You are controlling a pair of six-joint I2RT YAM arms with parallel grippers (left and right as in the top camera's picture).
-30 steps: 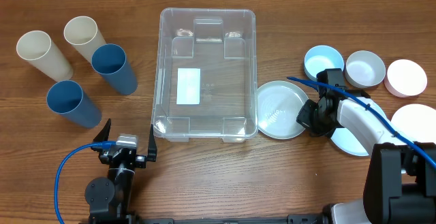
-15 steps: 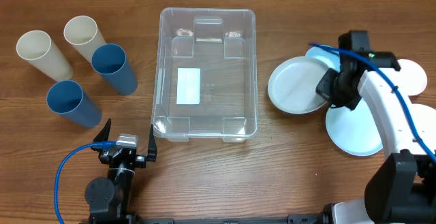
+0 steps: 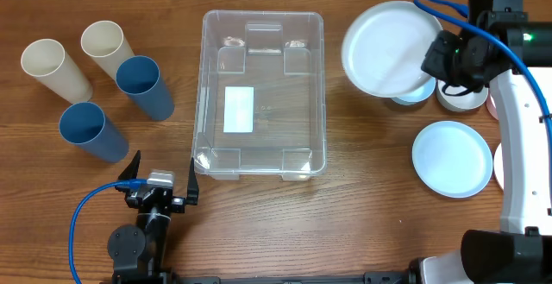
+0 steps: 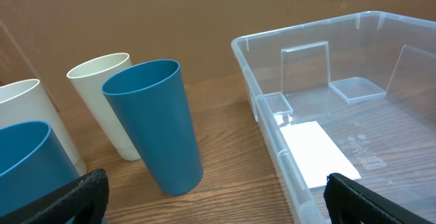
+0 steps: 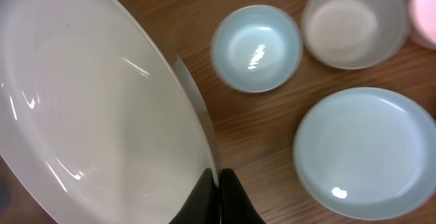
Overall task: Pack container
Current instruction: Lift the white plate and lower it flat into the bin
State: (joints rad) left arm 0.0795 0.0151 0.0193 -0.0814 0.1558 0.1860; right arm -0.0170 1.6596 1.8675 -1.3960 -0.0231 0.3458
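Currently I am gripping a white plate [image 3: 386, 47] by its rim w/ my rt gripper [image 5: 219, 191]; the jaws are pinching narrow, w/ the rim betw. them. I am holding the plate just right of the container [image 3: 289, 124], level w/ its far-right corner and apart from its wall. In the overhead view the plate is covering part of a small lt-blue bowl [image 5: 257, 47].

The container is sitting flat on the table [image 3: 362, 224], centre of view, open side up. Only the white label [image 3: 239, 110] is showing on its floor.

My left gripper [image 3: 162, 173] is hovering just off the container's near-left corner. Its jaws are standing wide and holding nothing.

Items right of the container:
- lt-blue plate [image 3: 451, 158], lying flat, well apart from the wall
- whitish bowl [image 5: 349, 21], beside the lt-blue bowl
- pink item [image 5: 426, 13], cut by the frame edge; cannot tell its type

Items left of the container:
- cream cups [image 3: 105, 47], two, upright
- blue cups [image 3: 142, 85], two, upright; one is standing nearer the wall than the rest, not touching it
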